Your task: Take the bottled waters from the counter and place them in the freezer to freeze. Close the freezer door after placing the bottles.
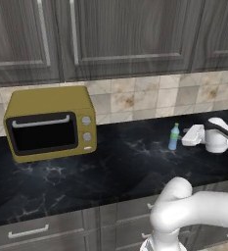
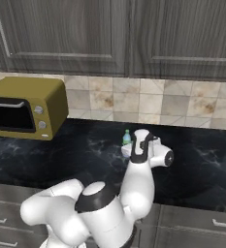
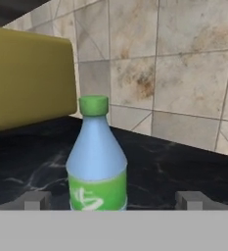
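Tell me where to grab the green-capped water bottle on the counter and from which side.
Grip the green-capped bottle on its straight lower body, at the green label, not the tapering shoulder. It stands upright on the counter, so come in level from the front, as the open gripper already faces it, fingers either side.

We see the bottle clearly, its base cut off in the hand view; microwave clipped at the left edge
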You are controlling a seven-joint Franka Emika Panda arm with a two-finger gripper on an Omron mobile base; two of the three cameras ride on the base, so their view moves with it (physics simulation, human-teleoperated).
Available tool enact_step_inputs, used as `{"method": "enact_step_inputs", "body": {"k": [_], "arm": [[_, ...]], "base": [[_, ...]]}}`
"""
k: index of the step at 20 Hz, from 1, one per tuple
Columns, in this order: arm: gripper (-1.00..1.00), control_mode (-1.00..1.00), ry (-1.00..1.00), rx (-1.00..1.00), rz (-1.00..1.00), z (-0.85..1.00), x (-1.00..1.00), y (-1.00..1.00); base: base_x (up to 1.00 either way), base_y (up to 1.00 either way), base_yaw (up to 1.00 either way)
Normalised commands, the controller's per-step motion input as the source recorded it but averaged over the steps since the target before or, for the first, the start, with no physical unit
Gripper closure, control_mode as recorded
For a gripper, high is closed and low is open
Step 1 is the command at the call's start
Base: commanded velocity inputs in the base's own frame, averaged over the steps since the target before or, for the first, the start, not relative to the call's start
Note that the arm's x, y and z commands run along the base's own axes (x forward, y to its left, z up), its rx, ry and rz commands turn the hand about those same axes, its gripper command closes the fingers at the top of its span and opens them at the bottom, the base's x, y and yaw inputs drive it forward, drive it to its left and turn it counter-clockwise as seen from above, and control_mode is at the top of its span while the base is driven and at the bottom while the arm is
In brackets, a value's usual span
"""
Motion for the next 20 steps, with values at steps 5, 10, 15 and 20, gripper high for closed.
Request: {"method": "enact_step_inputs", "body": {"k": [5,10,15,20], "arm": [[-1.00,-1.00,0.00,0.00,0.09,0.00,0.00,0.13],[-1.00,-1.00,0.00,0.00,0.04,0.00,0.09,0.09],[-1.00,-1.00,0.00,0.00,0.04,0.00,0.09,0.04],[-1.00,-1.00,0.00,0.00,0.06,-0.02,0.06,0.07]], "base": [[0.00,0.00,0.00],[0.00,0.00,0.00],[0.00,0.00,0.00],[0.00,0.00,0.00]]}}
